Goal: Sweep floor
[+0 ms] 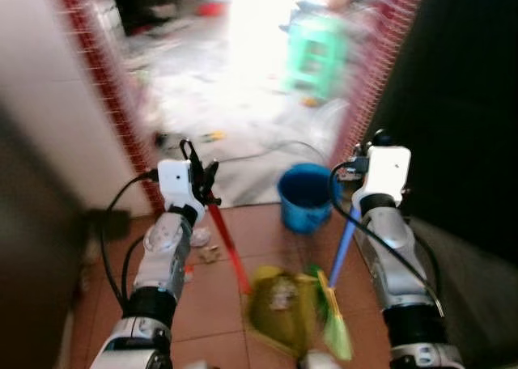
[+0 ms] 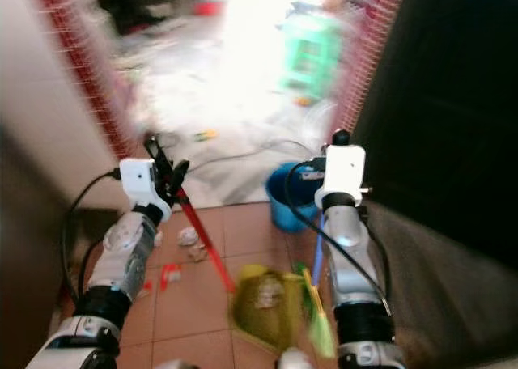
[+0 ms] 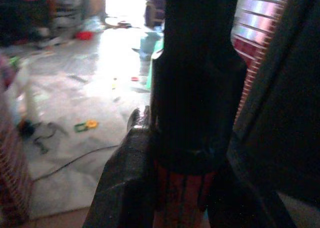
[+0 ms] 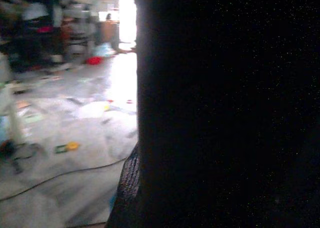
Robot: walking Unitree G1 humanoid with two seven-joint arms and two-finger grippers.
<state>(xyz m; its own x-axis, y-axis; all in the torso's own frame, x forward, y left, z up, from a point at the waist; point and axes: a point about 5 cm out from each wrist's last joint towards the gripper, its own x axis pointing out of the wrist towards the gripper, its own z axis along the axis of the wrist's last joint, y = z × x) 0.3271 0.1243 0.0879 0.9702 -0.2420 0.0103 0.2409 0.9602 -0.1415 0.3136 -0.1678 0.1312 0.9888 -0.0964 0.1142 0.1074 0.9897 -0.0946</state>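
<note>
Yellow dustpan (image 1: 279, 304) sits low before us on tile floor (image 1: 218, 304), red handle (image 1: 227, 243) clamped in our left gripper (image 1: 202, 175); right gripper (image 1: 356, 171) grip on blue broom (image 1: 340, 252) we cannot tell; scraps (image 2: 188, 241) left; risk: blue bucket (image 1: 306, 197) close, swing may knock it

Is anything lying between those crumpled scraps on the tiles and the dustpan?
Nothing visible blocks it. The scraps lie on bare tile just left of the dustpan; only the red handle, held by the left gripper, slants down beside them.

Glossy blue plastic bucket (image 1: 307, 196) on smooth terracotta floor tiles (image 1: 210, 304)
</note>
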